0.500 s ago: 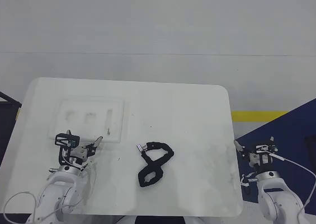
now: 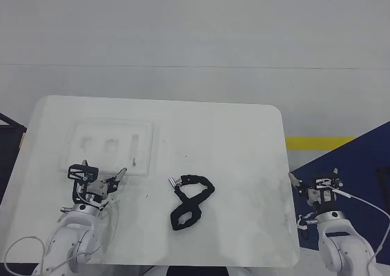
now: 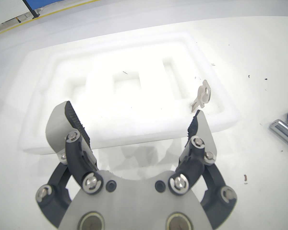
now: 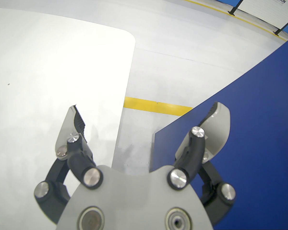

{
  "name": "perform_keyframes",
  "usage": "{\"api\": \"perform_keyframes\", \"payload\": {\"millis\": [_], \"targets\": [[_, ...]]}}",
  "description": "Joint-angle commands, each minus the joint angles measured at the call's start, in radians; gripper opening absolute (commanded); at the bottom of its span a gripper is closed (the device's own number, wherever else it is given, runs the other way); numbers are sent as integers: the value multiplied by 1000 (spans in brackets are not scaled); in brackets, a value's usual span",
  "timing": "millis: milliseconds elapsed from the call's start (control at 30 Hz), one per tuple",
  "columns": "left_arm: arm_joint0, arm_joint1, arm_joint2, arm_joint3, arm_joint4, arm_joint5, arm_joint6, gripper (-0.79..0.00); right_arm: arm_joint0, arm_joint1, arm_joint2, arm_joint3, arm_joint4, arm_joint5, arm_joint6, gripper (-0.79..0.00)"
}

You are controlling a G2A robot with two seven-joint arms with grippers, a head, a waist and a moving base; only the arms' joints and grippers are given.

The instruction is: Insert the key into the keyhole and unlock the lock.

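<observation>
1. The left gripper (image 3: 133, 114) was seen over the table's (image 2: 236, 131) left front part, just in front of the white foam tray (image 3: 124, 130). Its jaws were spread wide and nothing was held between them.
2. The right gripper (image 4: 145, 110) was placed at the table's right front edge. One finger was over the tabletop and the other was in front of a blue panel (image 4: 254, 92) beside the table. Its jaws were also wide apart and empty.
3. The key (image 3: 201, 95) was found on the foam tray, at the tray's front right corner beside the narrow slot recess. It was tilted with the head up. The blade looked stuck into the foam, but that could not be told for sure.
4. In the left wrist view, the key was just beyond one fingertip (image 3: 197, 118) of the left gripper and not touched by it.
5. The lock (image 2: 191, 200), a black looped chain type, was laid flat near the table's middle, to the right of the tray and well apart from both grippers.
6. Its silver cylinder end (image 2: 174, 182) was pointed toward the tray, apart from the key.
7. A few dark specks were noted on the tabletop near the tray.
</observation>
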Motion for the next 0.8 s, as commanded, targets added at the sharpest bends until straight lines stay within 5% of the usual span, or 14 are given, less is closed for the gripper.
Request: {"api": "perform_keyframes", "payload": {"millis": [0, 133, 333, 467, 600, 767], "targets": [[0, 0, 0, 0, 0, 0, 0, -1, 0, 0, 0, 0, 0, 0, 0, -1], [-9, 1, -15, -57, -76, -38, -109, 0, 0, 0, 0, 0, 0, 0, 0, 0], [-90, 8, -100, -334, -302, 27, -683, 0, 0, 0, 0, 0, 0, 0, 0, 0], [-250, 21, -104, -426, -328, 140, -1168, 0, 0, 0, 0, 0, 0, 0, 0, 0], [-481, 32, 8, -380, -304, 155, -1528, 0, 0, 0, 0, 0, 0, 0, 0, 0], [-667, 44, 185, -162, -368, 236, -1536, 0, 0, 0, 0, 0, 0, 0, 0, 0]]}}
